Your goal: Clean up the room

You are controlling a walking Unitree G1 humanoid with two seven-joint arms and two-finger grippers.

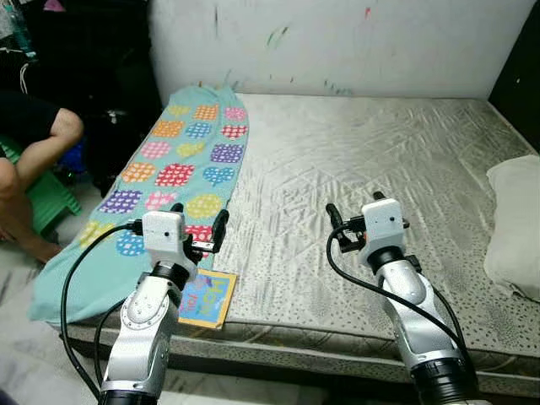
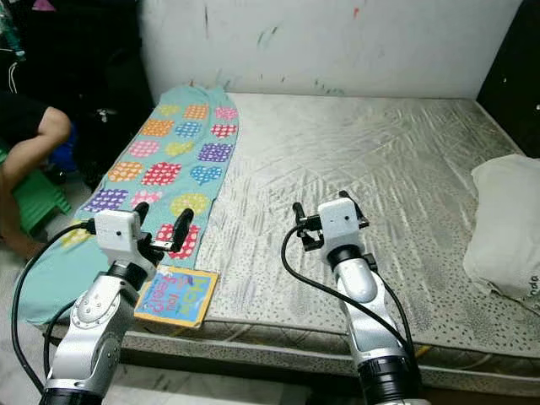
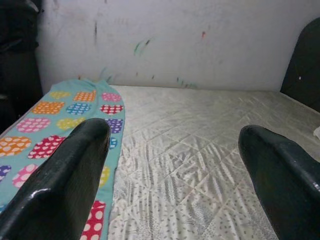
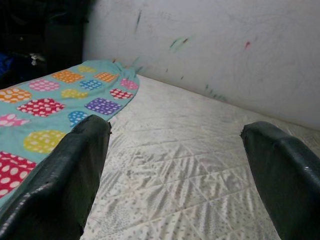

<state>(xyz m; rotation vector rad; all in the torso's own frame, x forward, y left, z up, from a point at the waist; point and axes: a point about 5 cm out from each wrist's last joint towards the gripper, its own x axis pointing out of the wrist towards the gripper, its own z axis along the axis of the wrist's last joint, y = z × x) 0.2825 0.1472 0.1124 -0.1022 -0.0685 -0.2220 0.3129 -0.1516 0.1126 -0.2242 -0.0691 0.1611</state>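
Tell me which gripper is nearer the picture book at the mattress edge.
Left. The left gripper hovers open well above the picture book by the mattress edge; the right gripper, also open, hangs over bare mattress well off to the book's right.

Bare quilted mattress (image 1: 354, 177) against a scribbled white wall (image 1: 337, 42).

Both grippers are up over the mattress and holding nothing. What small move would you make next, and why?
Probably lower the left gripper toward the book. It lies at the mattress front edge beside the blanket, well below that gripper, whose fingers are open. The right gripper, also open, hovers over bare mattress.
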